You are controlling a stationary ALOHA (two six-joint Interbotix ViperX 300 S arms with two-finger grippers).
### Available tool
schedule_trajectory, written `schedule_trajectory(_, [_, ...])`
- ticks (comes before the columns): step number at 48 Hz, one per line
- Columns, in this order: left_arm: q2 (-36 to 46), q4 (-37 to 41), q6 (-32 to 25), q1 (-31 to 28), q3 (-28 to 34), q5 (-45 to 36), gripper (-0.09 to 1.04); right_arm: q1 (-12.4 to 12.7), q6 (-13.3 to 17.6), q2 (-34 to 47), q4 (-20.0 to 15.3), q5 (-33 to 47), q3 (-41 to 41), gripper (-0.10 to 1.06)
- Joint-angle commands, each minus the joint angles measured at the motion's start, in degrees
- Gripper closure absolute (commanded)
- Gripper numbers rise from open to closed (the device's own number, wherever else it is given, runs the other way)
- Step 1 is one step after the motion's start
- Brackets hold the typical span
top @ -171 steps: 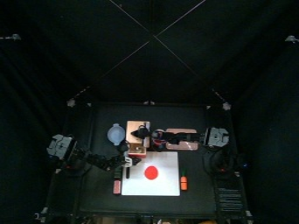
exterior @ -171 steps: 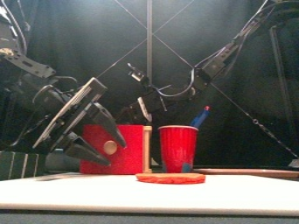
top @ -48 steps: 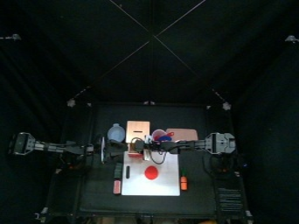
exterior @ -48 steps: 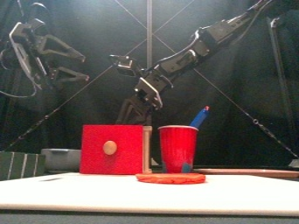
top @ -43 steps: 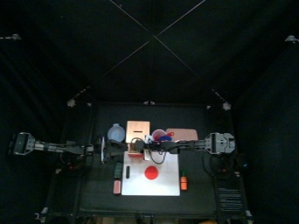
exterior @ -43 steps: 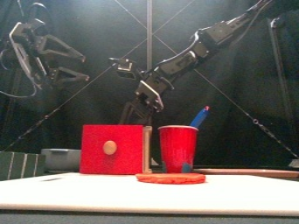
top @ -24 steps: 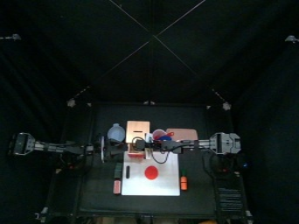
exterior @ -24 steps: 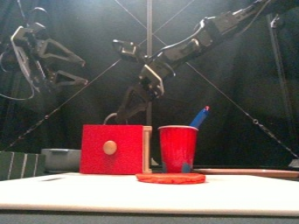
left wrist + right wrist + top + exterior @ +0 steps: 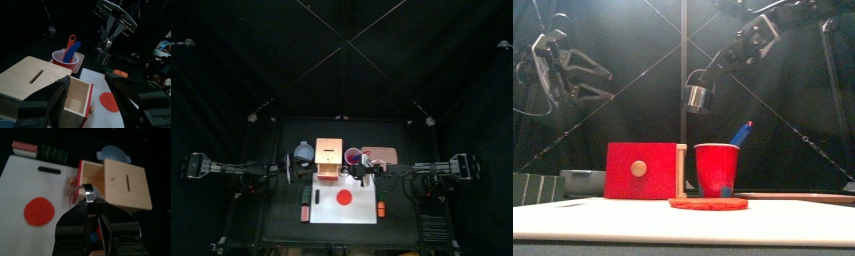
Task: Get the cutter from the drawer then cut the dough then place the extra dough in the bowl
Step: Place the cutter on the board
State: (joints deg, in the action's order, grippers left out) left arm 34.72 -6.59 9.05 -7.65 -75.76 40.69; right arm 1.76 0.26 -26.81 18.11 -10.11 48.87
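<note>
**A:** Above the table point(image 9: 278, 225), both grippers are raised. The left gripper point(image 9: 91, 80) is off to the left side with its jaws spread and nothing between them. Its camera looks at the open drawer point(image 9: 75, 96).

**B:** Right one?

**A:** The right gripper point(image 9: 92, 204) is up over the middle, jaws pinched on a wire handle.

**B:** Layout below?

**A:** The board point(image 9: 358, 215) is at front centre. The box point(image 9: 331, 152) sits at its back edge, drawer pulled out toward the board, red front facing forward. The bowl point(image 9: 303, 152) is just left of the box. The cup point(image 9: 718, 168) is just right of it, with the knives point(image 9: 70, 46) standing inside, one blue and one red.

**B:** Dough?

**A:** The dough point(image 9: 708, 203) is a flat red disc on the board, in front of the cup. It's whole, with no cut showing.

**B:** Cutter?

**A:** The cutter point(image 9: 696, 97) is in the air, hanging by its wire handle from the right gripper. In the front view it's well above where the box and cup meet, touching neither.
</note>
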Motion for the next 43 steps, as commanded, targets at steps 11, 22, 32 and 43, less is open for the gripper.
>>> schedule_trajectory(11, [-0.4, 0.2, -0.2, -2.2, 3.3, 0.5, 0.02, 0.1, 0.2, -4.0, 0.2, 4.9, 10.0, 0.47])
schedule_trajectory(22, [-2.6, 3.0, -0.2, -3.4, 6.7, 0.5, 0.02, 0.1, 0.4, 1.0, -2.7, 5.2, 9.0, 0.47])
schedule_trajectory(32, [-8.6, 6.7, -0.3, -7.1, 11.4, 0.4, 0.02, -0.4, 0.4, 6.4, -10.1, 5.2, 6.2, 0.47])
schedule_trajectory(43, [-14.1, 6.4, -0.1, -12.9, 16.4, 0.9, 0.02, -1.3, 0.5, 11.3, -15.1, 5.2, 4.7, 0.47])
